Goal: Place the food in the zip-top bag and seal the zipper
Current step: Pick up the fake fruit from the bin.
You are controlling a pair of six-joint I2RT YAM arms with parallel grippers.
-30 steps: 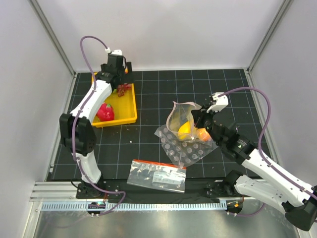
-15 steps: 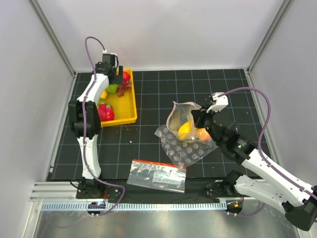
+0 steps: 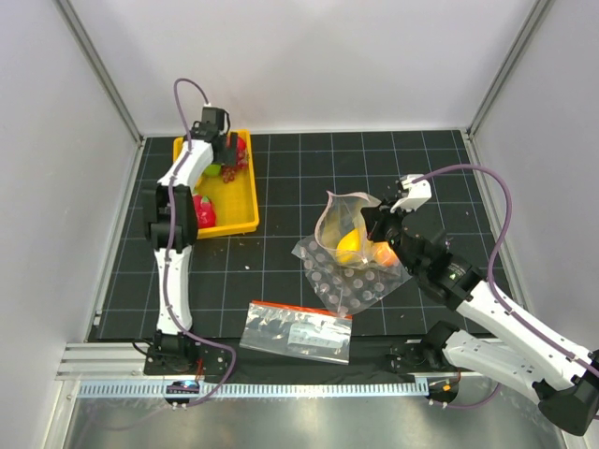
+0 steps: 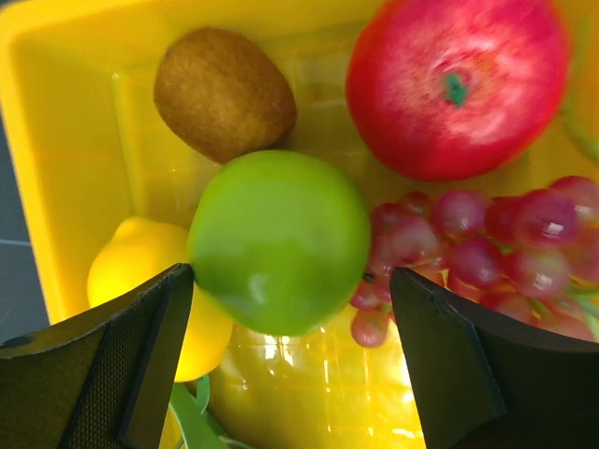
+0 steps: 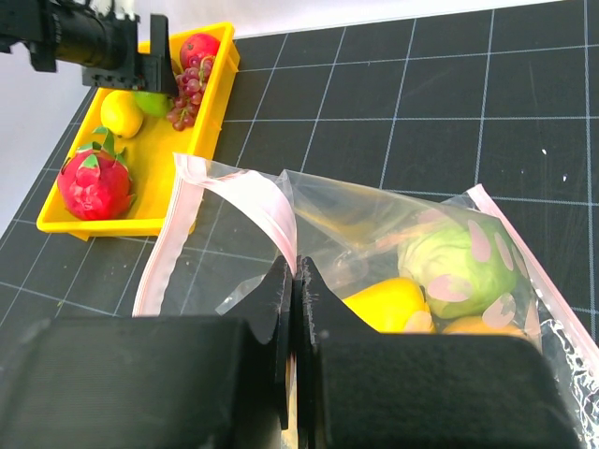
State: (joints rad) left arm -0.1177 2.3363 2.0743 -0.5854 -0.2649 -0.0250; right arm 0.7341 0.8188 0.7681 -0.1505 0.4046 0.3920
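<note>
Straddling a green apple [image 4: 279, 241] in the yellow tray [image 3: 234, 204] at the tabletop's far left corner, the left jaws stand open; the right jaws clamp the fruit-laden zip-top bag [image 5: 360, 213] near centre.

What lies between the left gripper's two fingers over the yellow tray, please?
The green apple sits between the open fingers of the left gripper, in the yellow tray, flanked by a lemon and grapes. The left wrist view shows this.
</note>
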